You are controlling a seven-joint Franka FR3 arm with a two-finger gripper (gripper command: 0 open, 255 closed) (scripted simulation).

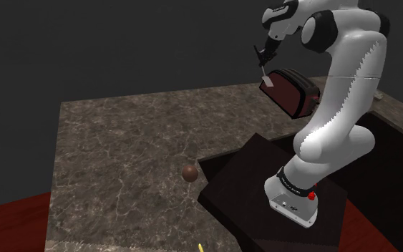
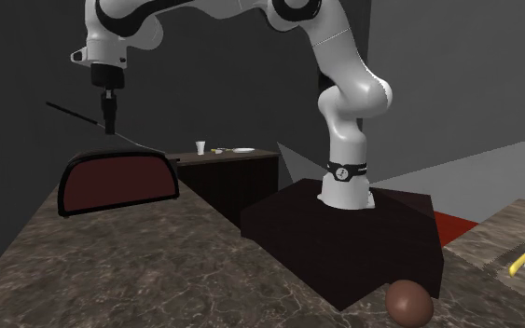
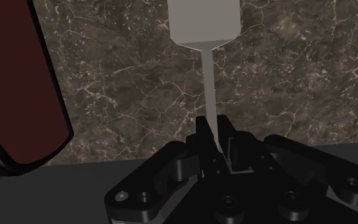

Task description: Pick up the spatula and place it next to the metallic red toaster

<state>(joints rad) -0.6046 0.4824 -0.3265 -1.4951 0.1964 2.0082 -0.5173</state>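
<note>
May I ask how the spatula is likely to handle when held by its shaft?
Probably light: the gripper holds the spatula by a narrow pinch. The thin shaft could pivot or slip there. Its flat blade should lie still, not roll.

The tabletop (image 1: pixel 121 143) is brown-grey stone, veined all over with thin pale lines. The toaster (image 1: pixel 293 89) has dark red sides set in a black rim. The spatula (image 3: pixel 204 25) has a plain pale grey blade and a pale grey neck. The fingers (image 3: pixel 202 130) are black. The arm (image 1: pixel 343 93) is white with dark joints, and there is a red button (image 1: pixel 312 195) on its base. The stand (image 1: pixel 250 172) is very dark brown, nearly black. The ball (image 1: pixel 190 172) is reddish brown. The knife (image 2: pixel 523 258) has a yellow handle and a pale blade. The floor (image 1: pixel 13 222) is deep red and the wall (image 1: pixel 121 43) is dark grey.
</note>
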